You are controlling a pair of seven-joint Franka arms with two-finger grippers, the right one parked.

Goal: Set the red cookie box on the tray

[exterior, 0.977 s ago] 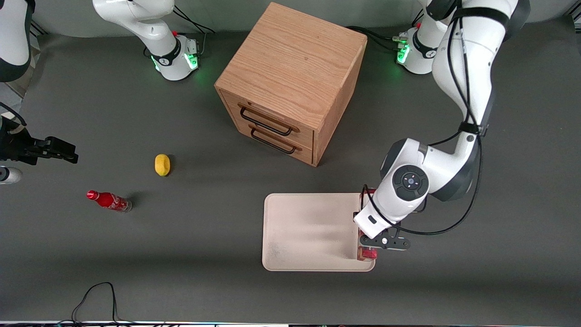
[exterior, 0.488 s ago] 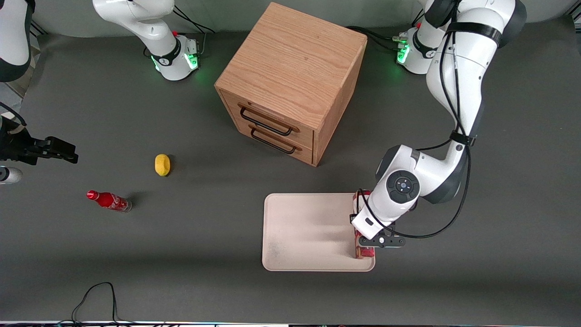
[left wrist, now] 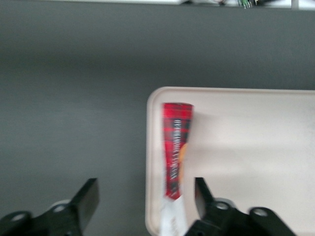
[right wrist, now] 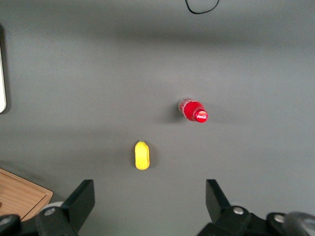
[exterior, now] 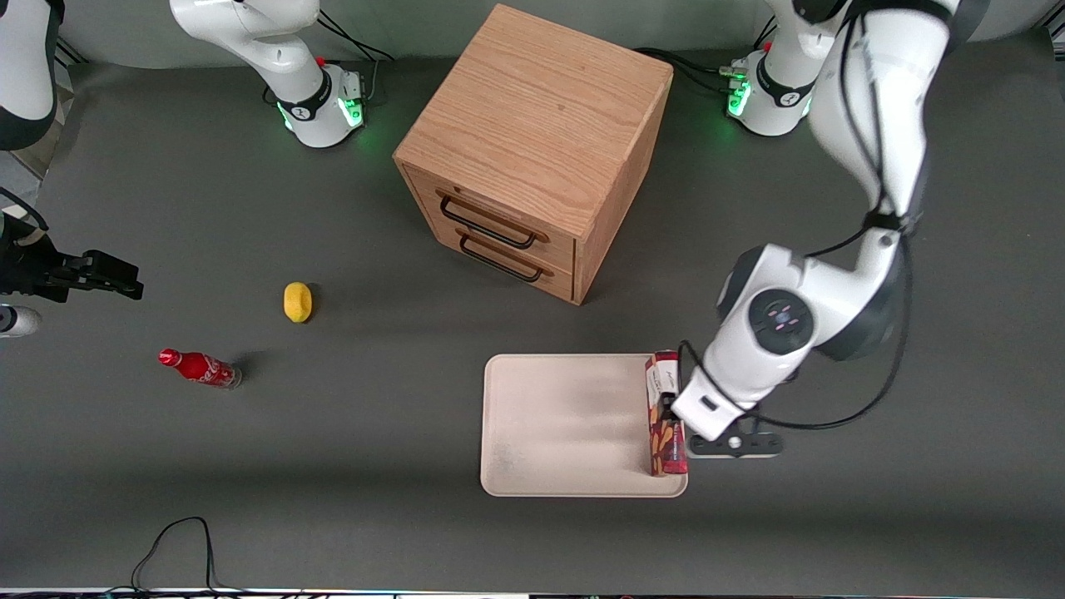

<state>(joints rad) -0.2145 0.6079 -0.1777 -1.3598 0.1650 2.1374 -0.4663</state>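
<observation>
The red cookie box [exterior: 665, 414] is lying flat on the tray [exterior: 566, 424], along the tray's short edge toward the working arm's end of the table, just inside the rim. Its white label end is pointing away from the front cam, toward the wooden drawer cabinet [exterior: 532, 150]; the end w/ tan cookie pics is sitting nearer the front cam, close to the tray's corner. In the wrist view the red cookie box [left wrist: 175, 147] is running parallel to the tray [left wrist: 256, 147] rim, w/ bare tray stretching out beside it.

The gripper [left wrist: 146, 196] is hanging above the box, fingers [left wrist: 86, 195] spread wide apart and not touching it; one finger is showing over the dark table [left wrist: 74, 123], the other over the tray. In the front view the gripper [exterior: 697, 428] is mostly hiding under the arm's wrist, just beside the tray's edge.

Relative to the tray, the yellow lemon-like item [exterior: 297, 301] and the small red cola bottle [exterior: 200, 368] are lying well apart toward the parked arm's end of the table, the bottle nearer the front cam than the yellow item. The cabinet is standing farther from the front cam than the tray, both drawers shut.
</observation>
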